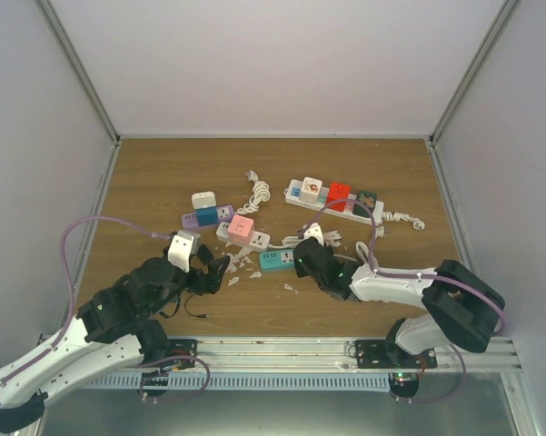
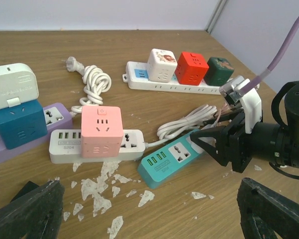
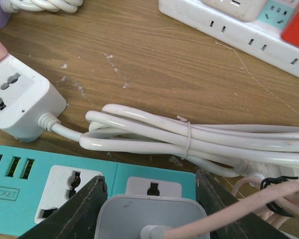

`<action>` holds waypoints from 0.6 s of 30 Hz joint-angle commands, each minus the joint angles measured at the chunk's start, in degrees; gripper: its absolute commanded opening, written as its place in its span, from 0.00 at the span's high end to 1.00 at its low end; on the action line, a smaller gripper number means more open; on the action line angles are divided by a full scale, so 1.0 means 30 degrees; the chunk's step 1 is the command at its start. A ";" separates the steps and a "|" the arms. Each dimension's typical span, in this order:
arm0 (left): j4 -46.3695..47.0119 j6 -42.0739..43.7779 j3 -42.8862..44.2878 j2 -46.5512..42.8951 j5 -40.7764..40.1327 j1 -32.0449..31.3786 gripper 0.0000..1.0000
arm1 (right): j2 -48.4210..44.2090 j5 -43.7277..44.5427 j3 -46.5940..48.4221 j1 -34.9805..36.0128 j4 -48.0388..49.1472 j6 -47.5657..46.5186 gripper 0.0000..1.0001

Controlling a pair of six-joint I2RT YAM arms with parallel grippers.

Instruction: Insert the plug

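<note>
My right gripper [image 3: 151, 211] is shut on a white plug [image 3: 149, 219] with a pink cable [image 3: 249, 206]. It holds the plug right over the end socket of the teal power strip [image 3: 49, 174], whose top pin hole still shows. I cannot tell whether the pins are in. In the top view the right gripper [image 1: 304, 259] sits at the right end of the teal strip [image 1: 275, 260], and the plug is hidden. My left gripper [image 2: 149, 214] is open and empty, well above the table, in the top view to the left of the teal strip [image 2: 171, 157].
A pink cube [image 2: 102, 130] sits in a white strip [image 2: 64, 144]. A purple strip [image 1: 200, 218] carries blue and white adapters. A long white strip [image 1: 336, 207] with cube adapters lies at the back. A bundled white cable [image 3: 189, 137] lies beside the teal strip. White flecks [image 2: 102, 184] litter the wood.
</note>
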 commanded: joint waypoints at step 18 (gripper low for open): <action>0.1062 0.0253 -0.0247 0.0285 0.0224 0.0084 0.05 | 0.1165 0.0959 -0.0516 0.1649 -0.2128 0.0861 0.59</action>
